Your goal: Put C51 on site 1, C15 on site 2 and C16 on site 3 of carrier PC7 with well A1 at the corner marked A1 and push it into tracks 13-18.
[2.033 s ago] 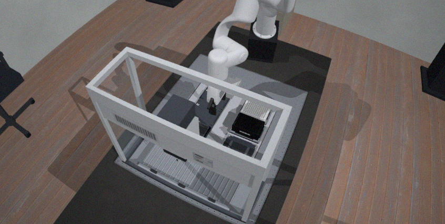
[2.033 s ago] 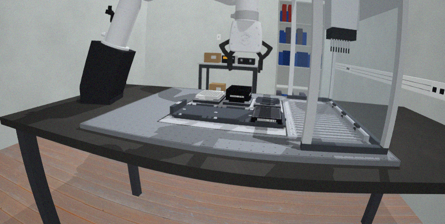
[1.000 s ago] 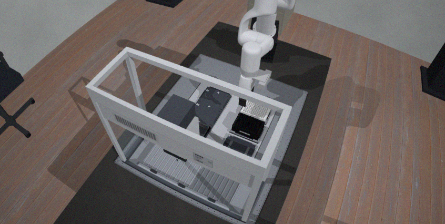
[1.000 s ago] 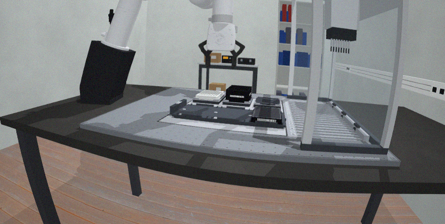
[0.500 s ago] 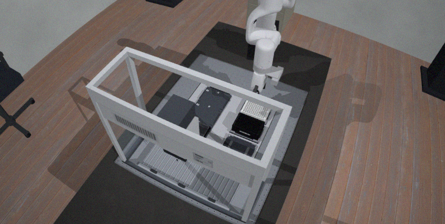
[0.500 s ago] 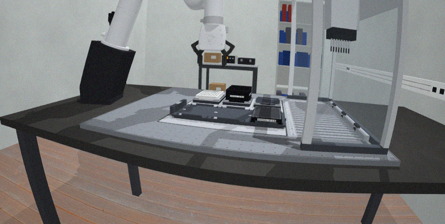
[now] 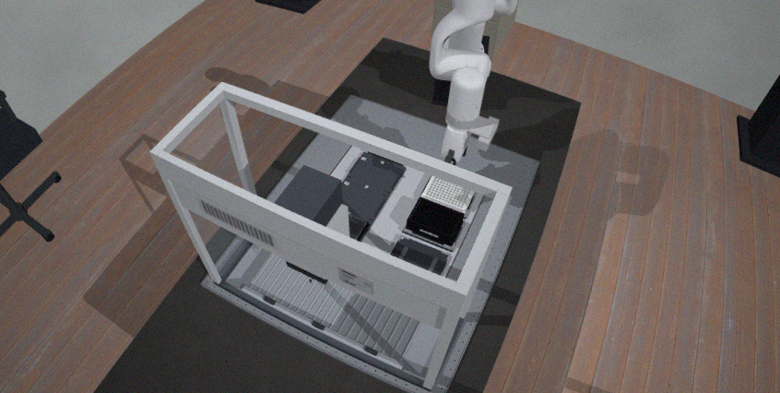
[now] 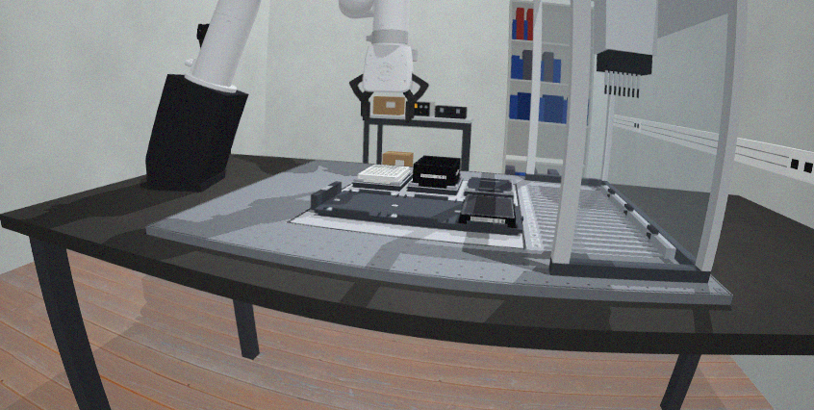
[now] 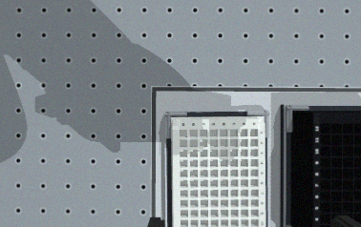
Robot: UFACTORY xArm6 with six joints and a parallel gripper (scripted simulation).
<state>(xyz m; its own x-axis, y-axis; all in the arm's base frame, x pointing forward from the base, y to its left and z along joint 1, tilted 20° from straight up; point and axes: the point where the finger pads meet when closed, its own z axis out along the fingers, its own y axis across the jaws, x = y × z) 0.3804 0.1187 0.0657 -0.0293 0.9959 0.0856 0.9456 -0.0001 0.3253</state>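
While my fingers [image 8: 389, 105] hung spread wide and empty above the white plate [image 7: 447, 193] in its nest (black block [image 7: 434, 220] just beside it), I judged it light, stiff, slippery plastic, best pinched across its long side walls.

My arm [image 8: 227, 37] is glossy white all over: fat rounded tube links with bulbous elbow housings. Its foot disappears into a square black pedestal [image 8: 190, 134]. A pale grey ring bands the wrist above a boxy white gripper [image 8: 389, 114] body, with black curved linkages bowing out either side to the jaws.
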